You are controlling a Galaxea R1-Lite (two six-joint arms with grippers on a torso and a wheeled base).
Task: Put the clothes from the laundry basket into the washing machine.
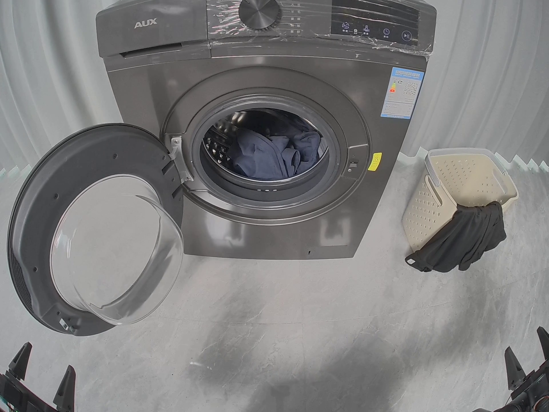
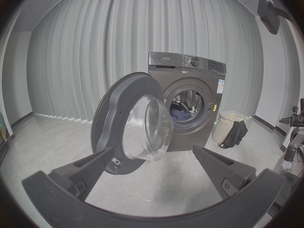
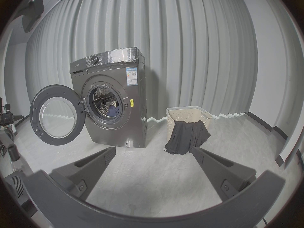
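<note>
A pale grey marbled floor (image 1: 286, 327) carries everything, with a white pleated curtain (image 1: 486, 58) hanging behind. On the floor stands the dark grey front-loading washing machine (image 1: 274, 233), its control panel wrapped in clear film. Its round grey door with a clear domed window (image 1: 97, 230) is swung wide open on the hinge at the robot's left side of the drum mouth.

To the robot's right of the machine, near it but apart, sits the cream perforated plastic laundry basket (image 1: 423, 207), upright on the floor. A black garment (image 1: 466, 238) is draped over the basket's near rim, hanging down the outside wall with its lower end touching the floor.

Inside the drum lies a heap of navy blue clothes (image 1: 269, 155), resting low behind the door seal; it looks like more than one piece, though the folds make that hard to count.

The left claw (image 1: 46, 367) hangs low at the robot's left, in front of the open door and well apart from it, its two fingers spread apart and holding nothing. The right claw (image 1: 525, 347) hangs low at the robot's right, well short of the basket, its fingers likewise spread wide with nothing between them.
</note>
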